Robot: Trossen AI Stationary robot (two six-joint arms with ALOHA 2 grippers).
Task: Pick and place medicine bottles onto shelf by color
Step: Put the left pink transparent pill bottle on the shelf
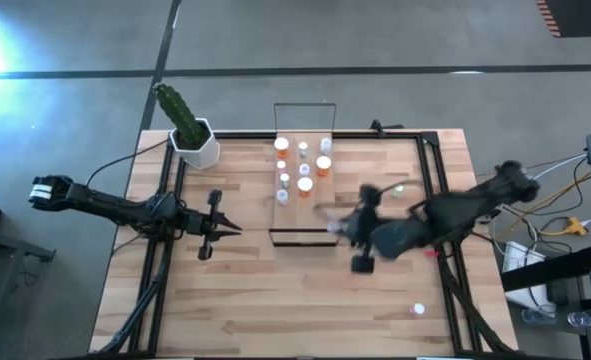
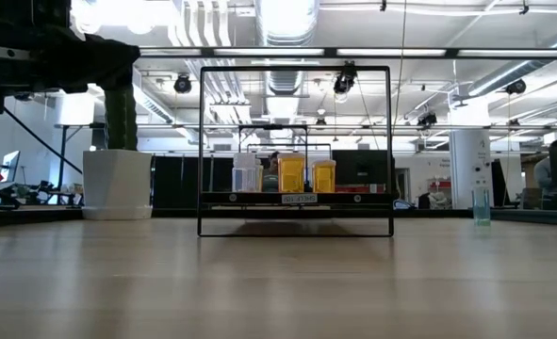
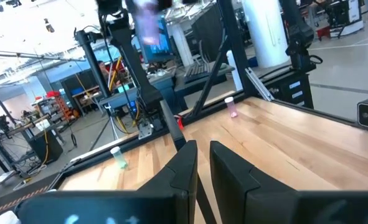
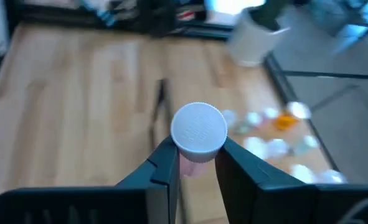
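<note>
The shelf (image 1: 305, 222) lies mid-table, with white and orange medicine bottles (image 1: 305, 165) standing on its far half; they also show in the low view (image 2: 290, 174). My right gripper (image 1: 347, 225) hangs blurred above the table by the shelf's near right corner, shut on a pink bottle with a white cap (image 4: 199, 130). A green bottle (image 1: 398, 188) and another pink bottle (image 1: 418, 310) stand loose on the table's right side. My left gripper (image 1: 230, 228) waits left of the shelf, shut and holding nothing (image 3: 199, 163). My right gripper pinches the pink bottle between its two fingers, on the body just below the white cap (image 4: 188, 163). The cap faces back toward the wrist. The bottle is lifted clear of the table.
A cactus in a white pot (image 1: 190, 135) stands at the far left corner. Black frame rails (image 1: 430, 170) run along the table's left and right sides. Bare wood lies in the near half of the table (image 1: 275, 300).
</note>
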